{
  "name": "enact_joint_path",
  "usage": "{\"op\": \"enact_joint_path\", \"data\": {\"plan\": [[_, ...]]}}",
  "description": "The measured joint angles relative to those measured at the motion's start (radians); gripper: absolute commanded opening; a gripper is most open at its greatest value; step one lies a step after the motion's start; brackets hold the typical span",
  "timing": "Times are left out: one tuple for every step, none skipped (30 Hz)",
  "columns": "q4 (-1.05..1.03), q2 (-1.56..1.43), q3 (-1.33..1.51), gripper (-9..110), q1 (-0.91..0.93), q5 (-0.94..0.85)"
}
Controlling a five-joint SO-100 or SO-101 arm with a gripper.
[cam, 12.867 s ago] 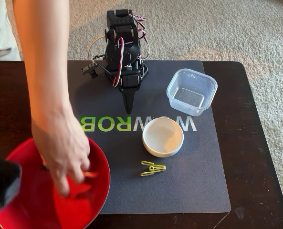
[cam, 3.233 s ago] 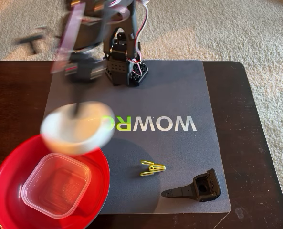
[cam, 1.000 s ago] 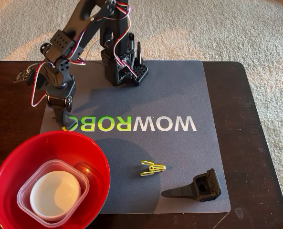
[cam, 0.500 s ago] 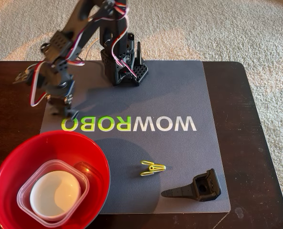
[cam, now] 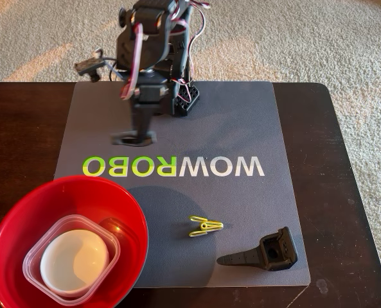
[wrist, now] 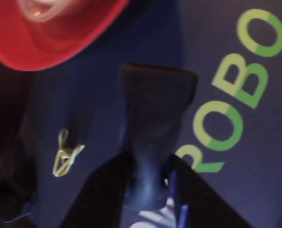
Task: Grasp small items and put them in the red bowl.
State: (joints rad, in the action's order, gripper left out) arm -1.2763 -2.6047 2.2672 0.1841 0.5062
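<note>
Red bowl (cam: pixel 123 212) sits at the table's front-left corner, holding the clear tub (cam: pixel 110 247) with the white bowl (cam: pixel 74 256) nested inside. Yellow clips (cam: pixel 206 226) lie on the grey mat (cam: pixel 241 122), front of centre; black pointed part (cam: pixel 264 252) near the mat's front-right corner. Gripper (cam: pixel 137 136) hovers over the mat's rear-left area, blurred; cannot tell if clenched, carrying a dark object.

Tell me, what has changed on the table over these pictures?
The clear tub and white bowl went into the red bowl, a black pointed part appeared, and the arm swung back to centre. The yellow-green clips stayed put.
</note>
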Motion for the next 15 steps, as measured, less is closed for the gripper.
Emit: {"op": "enact_joint_path", "data": {"plan": [[-0.002,0.054,-0.064,0,-0.005,-0.015],[-0.006,0.114,-0.135,0,-0.012,-0.026],[-0.014,0.181,-0.209,0,-0.020,-0.037],[-0.026,0.253,-0.288,0,-0.026,-0.048],[-0.048,0.331,-0.374,0,-0.029,-0.054],[-0.074,0.410,-0.462,0,-0.031,-0.063],[-0.103,0.488,-0.557,0,-0.031,-0.064],[-0.135,0.566,-0.652,0,-0.031,-0.066],[-0.169,0.643,-0.755,0,-0.031,-0.066],[-0.204,0.716,-0.856,0,-0.029,-0.066],[-0.235,0.787,-0.957,0,-0.023,-0.066],[-0.258,0.856,-1.060,0,-0.006,-0.066],[-0.272,0.925,-1.158,0,0.018,-0.057],[-0.279,0.989,-1.244,0,0.051,-0.044],[-0.284,1.052,-1.322,0,0.087,-0.032]]}}
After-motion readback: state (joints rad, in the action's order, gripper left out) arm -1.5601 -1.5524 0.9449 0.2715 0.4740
